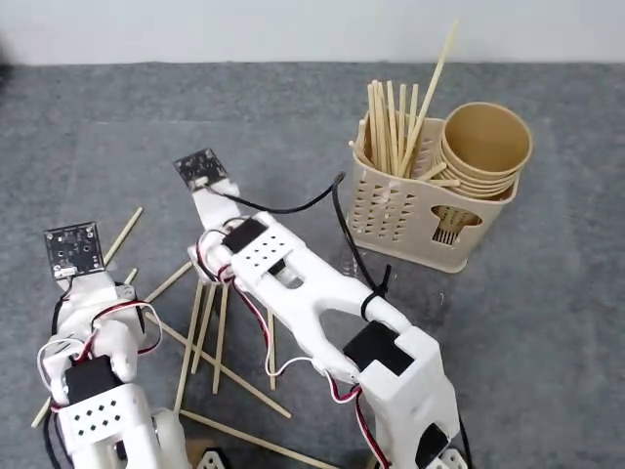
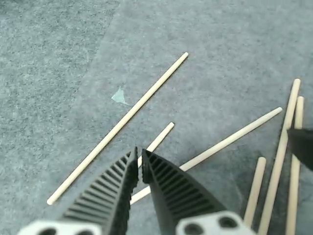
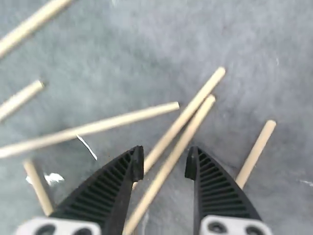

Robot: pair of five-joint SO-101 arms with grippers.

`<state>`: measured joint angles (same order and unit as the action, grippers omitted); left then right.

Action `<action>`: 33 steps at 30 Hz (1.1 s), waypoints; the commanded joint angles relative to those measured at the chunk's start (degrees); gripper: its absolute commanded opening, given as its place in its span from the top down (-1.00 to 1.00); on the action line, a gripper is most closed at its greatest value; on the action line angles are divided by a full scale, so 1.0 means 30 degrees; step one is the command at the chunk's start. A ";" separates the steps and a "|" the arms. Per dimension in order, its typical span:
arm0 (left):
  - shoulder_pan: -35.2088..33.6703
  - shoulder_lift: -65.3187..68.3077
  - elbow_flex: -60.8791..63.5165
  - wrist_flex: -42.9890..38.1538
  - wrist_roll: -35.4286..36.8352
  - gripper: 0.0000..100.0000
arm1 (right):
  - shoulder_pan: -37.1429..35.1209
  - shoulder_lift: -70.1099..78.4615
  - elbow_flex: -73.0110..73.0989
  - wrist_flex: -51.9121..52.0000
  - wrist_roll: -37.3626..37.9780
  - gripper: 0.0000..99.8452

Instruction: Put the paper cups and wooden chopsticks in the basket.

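The grey table (image 1: 518, 342) carries the basket (image 1: 410, 233) at far right, which already holds a stack of paper cups (image 1: 485, 142) and a bunch of wooden chopsticks (image 1: 389, 122). More lie scattered at near left around both arms. The right gripper (image 3: 165, 164) hangs with jaws apart astride 2 loose chopsticks (image 3: 188, 120) lying side by side, while the left gripper (image 2: 140, 157) has its jaws drawn almost together over 1 short chopstick (image 2: 162, 136); I cannot tell whether it pinches it. These sticks look light, stiff and smooth, prone to roll or pivot, so a grip near mid-length seems safest.
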<state>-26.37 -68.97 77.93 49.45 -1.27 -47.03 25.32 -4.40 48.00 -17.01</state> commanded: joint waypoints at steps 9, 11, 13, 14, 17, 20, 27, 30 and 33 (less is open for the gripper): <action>0.0088 -0.0410 -0.0425 -0.0469 0.0234 0.97 | 0.0308 0.2330 -0.1553 -0.1509 -0.0645 0.68; 0.0088 -0.0410 -0.0425 -0.0469 0.0234 0.97 | 0.0454 0.2535 -0.1553 -0.1451 -0.0645 0.68; 0.0117 -0.0410 -0.0425 -0.0469 0.0234 0.97 | 0.0571 0.2564 -0.1524 -0.1392 -0.0645 0.68; 0.0117 -0.0410 -0.0425 -0.0469 0.0234 0.97 | 0.0601 0.2593 -0.1495 -0.1245 -0.0645 0.68; 0.0117 -0.0410 -0.0425 -0.0469 0.0234 0.97 | 0.0659 0.2623 -0.1524 0.0073 -0.0615 0.68; 0.0117 -0.0410 -0.0425 -0.0469 0.0234 0.97 | 0.0689 0.2652 -0.1524 0.1509 -0.0615 0.69; 0.0117 -0.0410 -0.0425 -0.0469 0.0205 0.97 | 0.0835 0.2652 -0.1524 0.3912 0.0088 0.95; 0.0117 -0.0410 -0.0425 -0.0469 0.0205 0.97 | 0.1040 0.2652 -0.1495 0.4733 0.0791 0.98; 0.0117 -0.0410 -0.0425 -0.0469 0.0205 0.97 | 0.1245 0.2447 -0.1495 0.5524 0.1172 0.98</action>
<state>-26.37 -68.97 77.93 49.45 -1.27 -44.40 33.41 -8.70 61.36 -15.34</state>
